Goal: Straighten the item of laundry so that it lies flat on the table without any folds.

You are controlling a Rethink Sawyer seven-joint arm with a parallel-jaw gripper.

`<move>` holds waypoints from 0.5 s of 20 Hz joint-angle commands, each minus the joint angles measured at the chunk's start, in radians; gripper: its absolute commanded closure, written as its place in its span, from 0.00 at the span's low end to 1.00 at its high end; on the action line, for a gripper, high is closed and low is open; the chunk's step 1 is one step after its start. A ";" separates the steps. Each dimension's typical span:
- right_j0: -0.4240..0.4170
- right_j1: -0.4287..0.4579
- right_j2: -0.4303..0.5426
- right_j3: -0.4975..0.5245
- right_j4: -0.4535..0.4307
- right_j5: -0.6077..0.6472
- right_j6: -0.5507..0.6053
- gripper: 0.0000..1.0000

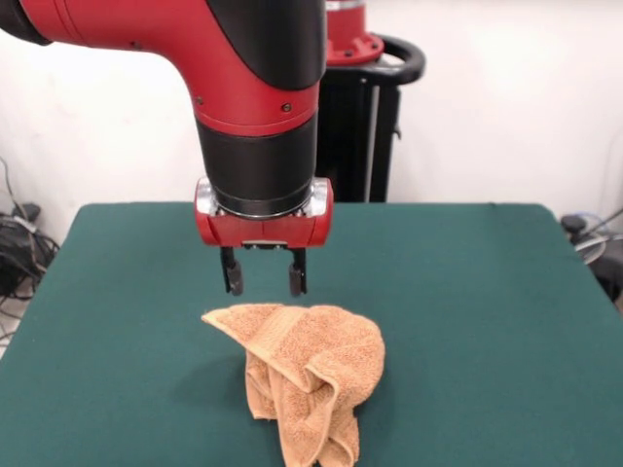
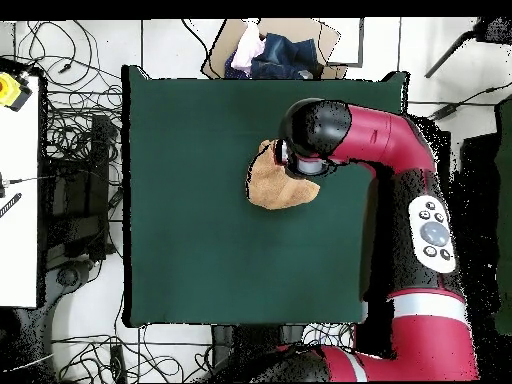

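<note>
Item: small orange-tan terry-cloth hand towel (image 1: pixel 307 375), crumpled in a heap with several overlapping folds; one corner sticks out toward the picture's left in the front view, and a longer fold hangs toward the near side, cut off by the bottom edge of that view. A woven band stripe runs across the top fold; no label can be made out. In the overhead view the towel (image 2: pixel 272 184) lies on the half of the surface away from the robot's base, toward the side where the arm stands; part of it is hidden under the arm's end.

Support: large rectangular surface with a dark green felt-like top (image 1: pixel 467 292), its near corners cut off in the front view; whole outline visible from above (image 2: pixel 200 250).

Arm: red and black robot arm (image 1: pixel 253 88), reaching over the surface with its last segment pointing straight down; its upper links run out of the front view at the top. From above the arm (image 2: pixel 390 140) bends across the surface edge and its rounded black end covers most of the gripper.

Gripper: black two-fingered gripper (image 1: pixel 263 275) under a red wrist housing (image 1: pixel 263 222), hanging just above the towel's far upper edge, not touching it. The fingers (image 1: pixel 232 272) stand apart with an empty gap between them.

Surroundings: tangled cables (image 2: pixel 70 150) on the floor beside the surface; a cardboard box holding mixed cloth (image 2: pixel 270 52) beyond the far edge, contents hard to tell apart.
</note>
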 commanded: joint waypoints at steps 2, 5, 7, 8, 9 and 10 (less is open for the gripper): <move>0.022 0.030 -0.001 0.026 -0.024 -0.069 0.086 0.00; 0.020 0.041 0.005 0.011 -0.015 -0.067 0.088 0.00; 0.022 0.051 0.007 -0.003 -0.015 -0.063 0.086 0.00; 0.023 0.055 0.009 -0.014 -0.019 -0.063 0.080 0.00; 0.024 0.060 0.011 -0.025 -0.021 -0.061 0.074 0.00; 0.025 0.065 0.013 -0.036 -0.022 -0.055 0.070 0.00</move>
